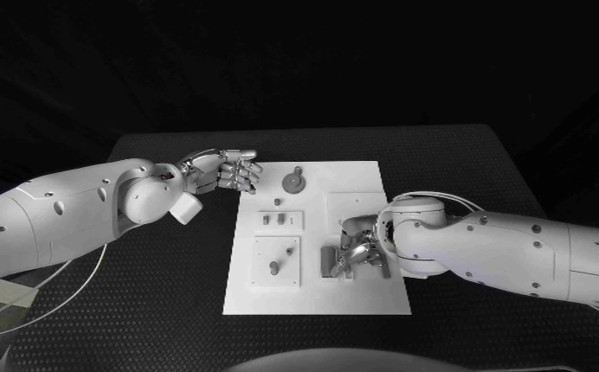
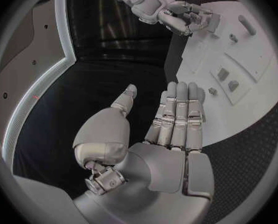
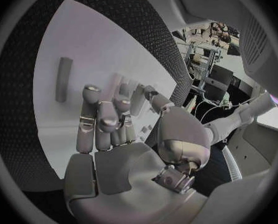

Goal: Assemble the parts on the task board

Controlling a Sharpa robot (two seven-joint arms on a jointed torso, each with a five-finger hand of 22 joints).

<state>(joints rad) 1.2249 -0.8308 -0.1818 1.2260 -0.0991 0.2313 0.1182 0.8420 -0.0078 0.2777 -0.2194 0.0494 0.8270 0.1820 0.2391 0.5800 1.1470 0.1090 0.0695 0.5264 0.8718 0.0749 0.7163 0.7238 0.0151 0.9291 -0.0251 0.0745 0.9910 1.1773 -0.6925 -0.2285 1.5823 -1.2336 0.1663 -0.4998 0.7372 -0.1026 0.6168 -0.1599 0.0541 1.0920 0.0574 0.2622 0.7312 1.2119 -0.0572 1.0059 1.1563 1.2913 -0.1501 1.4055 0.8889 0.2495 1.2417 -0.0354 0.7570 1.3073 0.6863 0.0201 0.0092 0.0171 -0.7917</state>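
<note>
Two views show the left robot hand (image 1: 225, 170): from the head it hangs at the white board's (image 1: 362, 296) far left corner on the black worktop (image 1: 150, 303); its wrist view shows straight fingers (image 2: 178, 115), apart from the thumb, holding nothing. Right robot hand (image 1: 358, 249) curls over grey parts (image 1: 335, 261) near the board's right edge; whether it grips one, I cannot tell. Its wrist view shows a grey bar (image 3: 63, 79) lying beyond the fingertips.
</note>
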